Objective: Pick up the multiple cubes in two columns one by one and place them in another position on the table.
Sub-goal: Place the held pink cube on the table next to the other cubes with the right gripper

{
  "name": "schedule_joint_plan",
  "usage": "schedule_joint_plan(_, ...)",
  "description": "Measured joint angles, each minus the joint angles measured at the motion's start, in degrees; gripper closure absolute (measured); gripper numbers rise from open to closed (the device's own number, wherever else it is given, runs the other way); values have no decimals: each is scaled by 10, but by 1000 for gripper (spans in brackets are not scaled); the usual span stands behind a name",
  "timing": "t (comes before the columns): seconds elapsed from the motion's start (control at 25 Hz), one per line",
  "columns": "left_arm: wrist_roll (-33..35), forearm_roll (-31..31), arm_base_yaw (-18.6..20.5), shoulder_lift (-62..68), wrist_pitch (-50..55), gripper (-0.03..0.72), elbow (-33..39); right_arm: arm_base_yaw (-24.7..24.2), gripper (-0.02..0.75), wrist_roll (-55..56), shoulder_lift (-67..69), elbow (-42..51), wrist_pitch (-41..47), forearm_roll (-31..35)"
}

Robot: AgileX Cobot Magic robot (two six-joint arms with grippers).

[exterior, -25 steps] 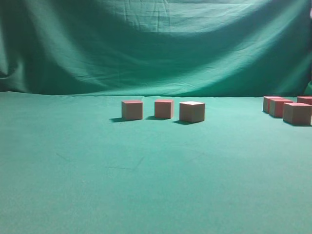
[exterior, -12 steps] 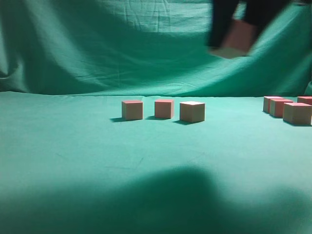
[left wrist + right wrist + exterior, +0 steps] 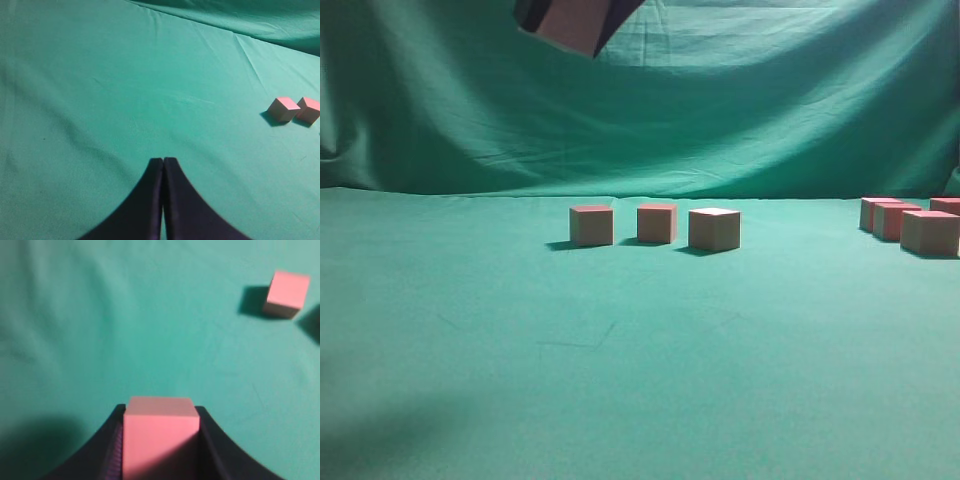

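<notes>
Green cloth surface (image 3: 620, 380); three cubes (image 3: 655, 223) in a row mid-surface, more at right edge; right gripper (image 3: 159, 440) clamps a cube (image 3: 159, 432) aloft; left gripper (image 3: 163, 165) closed, empty; advise lowering squarely, clear of neighbours, releasing only on contact.

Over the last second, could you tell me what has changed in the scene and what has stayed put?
The right gripper, shut on a cube, came into the exterior view from the upper right and swept left across the top; it now sits at the upper left, high above the table. The row of three cubes in the middle and the cluster at the right edge have not moved.
</notes>
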Motion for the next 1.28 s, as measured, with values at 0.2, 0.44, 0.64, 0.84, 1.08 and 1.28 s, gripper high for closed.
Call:
schedule_joint_plan(0.2, 0, 0, 0, 0, 0, 688, 0, 0, 477, 12, 55, -93, 92, -1)
schedule_joint_plan(0.44, 0, 0, 0, 0, 0, 688, 0, 13, 477, 36, 179, -242, 237, -29)
schedule_joint_plan(0.64, 0, 0, 0, 0, 0, 688, 0, 20, 477, 99, 279, -377, 304, -96)
schedule_joint_plan(0.84, 0, 0, 0, 0, 0, 688, 0, 20, 477, 181, 348, -446, 309, -166)
schedule_joint_plan(1.08, 0, 0, 0, 0, 0, 688, 0, 20, 477, 264, 365, -453, 313, -191)
schedule_joint_plan(1.28, 0, 0, 0, 0, 0, 688, 0, 20, 477, 318, 372, -454, 312, -199)
